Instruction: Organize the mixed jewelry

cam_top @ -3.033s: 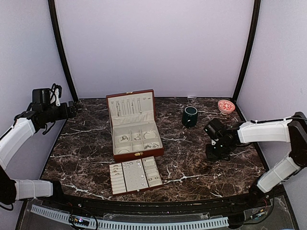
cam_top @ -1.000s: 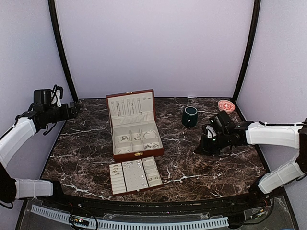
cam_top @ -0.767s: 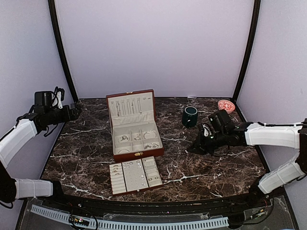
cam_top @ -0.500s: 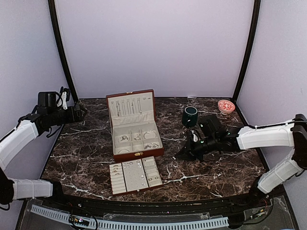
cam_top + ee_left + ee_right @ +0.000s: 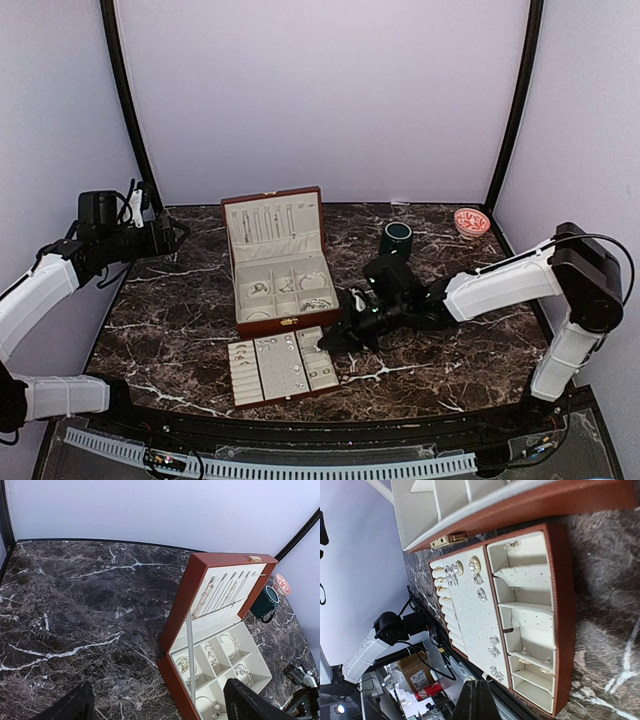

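Mixed jewelry (image 5: 285, 287), tiny and silvery, lies in the cream-lined compartments of the open reddish-brown box (image 5: 287, 322) and in a matching flat tray (image 5: 565, 605) just in front. At far left, the left gripper (image 5: 170, 237) hangs wide and empty above the dark marble surface (image 5: 180, 310). The right gripper (image 5: 330, 340), pinched closed on a small piece of jewelry, points just beside the tray's right edge. A dark green mug (image 5: 397, 236) and a small pink bowl (image 5: 471, 221) stand behind it.

Soft, diffuse light keeps every view bright, with faint shadows and only a dull sheen on the dark marble worktop (image 5: 180, 310). The black frame posts (image 5: 122, 100) bow in the overhead view. The left fingers (image 5: 70, 707) and right fingers (image 5: 476, 700) appear dark and blurred.
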`<control>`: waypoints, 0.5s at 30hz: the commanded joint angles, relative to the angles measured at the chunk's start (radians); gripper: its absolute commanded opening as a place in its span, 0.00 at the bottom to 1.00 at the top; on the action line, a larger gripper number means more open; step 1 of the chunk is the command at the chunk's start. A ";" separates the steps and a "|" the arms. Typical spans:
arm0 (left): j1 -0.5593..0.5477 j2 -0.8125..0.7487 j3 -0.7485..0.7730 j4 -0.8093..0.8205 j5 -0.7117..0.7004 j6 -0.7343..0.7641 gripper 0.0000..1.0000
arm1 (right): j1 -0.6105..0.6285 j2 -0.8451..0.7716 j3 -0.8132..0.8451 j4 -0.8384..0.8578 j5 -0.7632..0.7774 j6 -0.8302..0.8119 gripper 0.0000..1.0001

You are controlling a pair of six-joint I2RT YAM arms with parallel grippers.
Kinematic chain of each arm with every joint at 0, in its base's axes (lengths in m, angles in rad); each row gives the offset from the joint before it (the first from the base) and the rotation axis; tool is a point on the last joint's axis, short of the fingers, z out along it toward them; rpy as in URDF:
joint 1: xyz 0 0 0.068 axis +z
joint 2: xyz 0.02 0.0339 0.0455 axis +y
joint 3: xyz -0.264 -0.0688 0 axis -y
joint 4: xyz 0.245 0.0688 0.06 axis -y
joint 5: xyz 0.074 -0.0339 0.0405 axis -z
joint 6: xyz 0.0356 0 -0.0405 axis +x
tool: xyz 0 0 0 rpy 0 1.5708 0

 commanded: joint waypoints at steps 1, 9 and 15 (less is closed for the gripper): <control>-0.005 -0.033 -0.016 0.028 0.039 -0.013 0.93 | 0.039 0.060 0.051 0.089 -0.048 0.087 0.00; -0.005 -0.041 -0.021 0.035 0.061 -0.019 0.92 | 0.070 0.155 0.110 0.115 -0.081 0.099 0.00; -0.005 -0.040 -0.024 0.040 0.070 -0.024 0.92 | 0.092 0.223 0.146 0.146 -0.107 0.111 0.00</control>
